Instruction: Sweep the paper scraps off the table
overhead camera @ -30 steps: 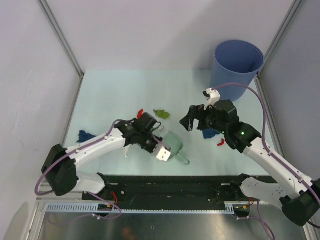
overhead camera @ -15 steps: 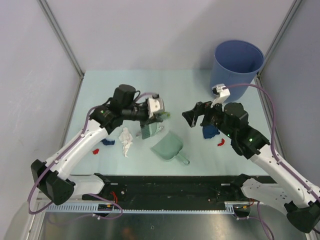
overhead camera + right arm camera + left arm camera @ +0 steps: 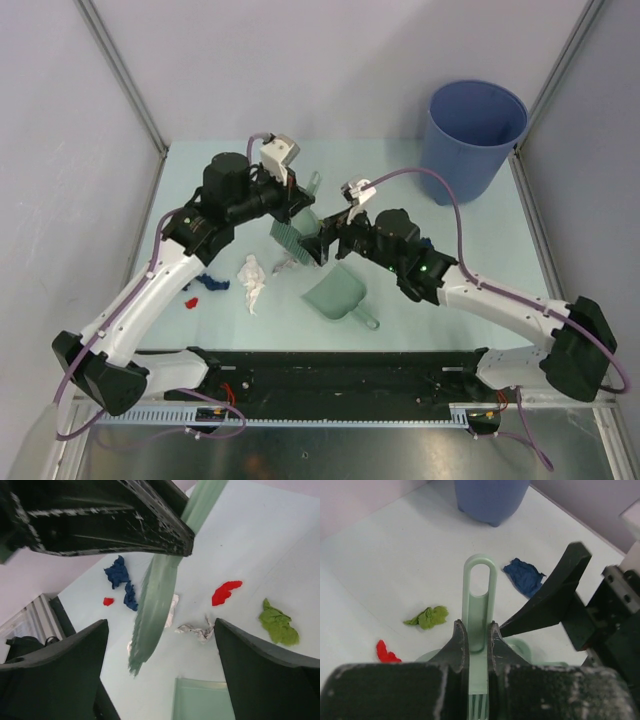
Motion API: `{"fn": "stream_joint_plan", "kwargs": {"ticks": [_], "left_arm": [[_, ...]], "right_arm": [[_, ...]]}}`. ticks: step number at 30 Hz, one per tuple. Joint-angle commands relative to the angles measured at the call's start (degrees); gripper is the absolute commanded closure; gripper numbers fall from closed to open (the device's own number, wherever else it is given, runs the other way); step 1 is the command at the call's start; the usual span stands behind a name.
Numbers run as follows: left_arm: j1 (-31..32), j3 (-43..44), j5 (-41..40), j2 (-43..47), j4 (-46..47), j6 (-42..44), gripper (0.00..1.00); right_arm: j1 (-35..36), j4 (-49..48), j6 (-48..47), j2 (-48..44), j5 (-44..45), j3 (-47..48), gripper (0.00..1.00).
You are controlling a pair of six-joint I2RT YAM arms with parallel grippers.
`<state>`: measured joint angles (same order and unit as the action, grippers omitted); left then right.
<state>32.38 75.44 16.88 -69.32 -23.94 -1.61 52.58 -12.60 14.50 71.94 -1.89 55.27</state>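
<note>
My left gripper [image 3: 300, 205] is shut on the handle of the pale green hand brush [image 3: 288, 238] and holds it above the table [image 3: 200, 190], bristles down. In the left wrist view the jaws [image 3: 475, 625] clamp the handle [image 3: 480, 590]. My right gripper [image 3: 322, 245] is open and empty, just right of the bristles and above the pale green dustpan [image 3: 340, 295]. Paper scraps lie near: white [image 3: 250, 280], dark blue [image 3: 212, 283], red [image 3: 188, 301], grey [image 3: 285, 265]. The right wrist view shows the bristles [image 3: 155, 610], a grey scrap [image 3: 197, 630], a red scrap [image 3: 226, 591] and a green scrap [image 3: 277, 622].
A blue bucket [image 3: 478, 125] stands at the far right corner. Grey frame posts rise at both far corners. A black rail [image 3: 340, 365] runs along the near edge. Another dark blue scrap [image 3: 525, 576] lies toward the bucket [image 3: 490, 497].
My left arm has raised the brush and carried it toward the far side. My right arm has swung left, from near the dark blue scrap to beside the brush, above the dustpan.
</note>
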Motion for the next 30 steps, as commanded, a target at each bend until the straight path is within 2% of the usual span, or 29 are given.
{"fn": "stream_joint_plan", "kwargs": {"ticks": [1, 3, 4, 6, 7, 8, 10, 11, 12, 13, 14, 16, 17, 18, 21, 26, 30], "left_arm": [[-1.8, 3.0, 0.2, 2.2, 3.0, -9.5, 1.00], [-2.0, 3.2, 0.4, 2.2, 2.9, -10.1, 1.00], [-2.1, 3.0, 0.6, 2.2, 3.1, -10.2, 1.00], [-2.1, 2.6, 1.7, 2.0, 3.1, -10.4, 1.00], [-2.1, 1.6, 2.8, 2.0, 3.2, -10.1, 1.00], [-2.1, 0.9, 5.1, 2.1, 3.3, -9.7, 1.00], [-2.7, -1.2, 10.1, 2.8, 3.2, -5.6, 0.63], [-3.7, -1.8, 16.7, 3.2, 3.1, -3.0, 0.43], [-4.5, -2.0, 20.4, 3.7, 1.2, 2.7, 0.07], [-5.6, -1.9, 24.1, 4.4, -0.5, 5.6, 0.00], [-7.8, -1.3, 32.1, 4.5, -5.3, 7.7, 0.00], [-9.9, 1.2, 38.7, 4.9, -11.1, 16.3, 0.00], [-10.4, 1.8, 38.9, 6.1, -16.3, 18.9, 0.00], [-10.4, 3.0, 39.2, 6.5, -19.2, 25.7, 0.00], [-10.2, 5.3, 40.0, 6.5, -28.2, 33.2, 0.01], [-6.2, 6.8, 40.2, 5.9, -34.7, 37.1, 0.12], [-2.6, 8.8, 40.2, 4.8, -37.7, 34.3, 0.21]], "right_arm": [[-1.8, -7.6, 1.0, 3.0, -2.4, 1.5, 0.22], [-2.4, -9.1, 1.9, 5.4, -4.7, 1.5, 0.38], [-2.7, -9.8, 2.0, 6.0, -7.3, 1.5, 0.59], [-2.9, -11.5, 1.5, 7.2, -10.2, 1.5, 0.91], [-3.7, -11.2, 1.2, 7.4, -12.3, 1.5, 1.00], [-4.3, -10.7, -0.8, 7.2, -13.9, 1.5, 1.00], [-6.4, -5.7, -4.6, 5.8, -20.0, 1.6, 1.00], [-7.3, -3.1, -7.2, 5.1, -23.0, 1.5, 1.00], [-8.1, 3.0, -13.5, 3.7, -28.9, 1.4, 1.00], [-9.3, 6.2, -16.4, 2.9, -31.4, 1.4, 1.00], [-9.9, 12.2, -19.1, 2.0, -33.9, 1.4, 1.00], [-10.8, 18.6, -26.3, -1.1, -40.6, 1.5, 1.00], [-11.3, 23.7, -29.0, -2.3, -42.3, 1.5, 1.00], [-11.3, 26.0, -32.7, -4.9, -44.0, 1.5, 1.00], [-10.9, 31.8, -36.4, -7.6, -45.7, 1.5, 1.00], [-8.8, 35.2, -39.6, -6.6, -46.5, 2.0, 1.00], [-8.4, 34.0, -38.8, -5.1, -46.2, 2.8, 1.00]]}}
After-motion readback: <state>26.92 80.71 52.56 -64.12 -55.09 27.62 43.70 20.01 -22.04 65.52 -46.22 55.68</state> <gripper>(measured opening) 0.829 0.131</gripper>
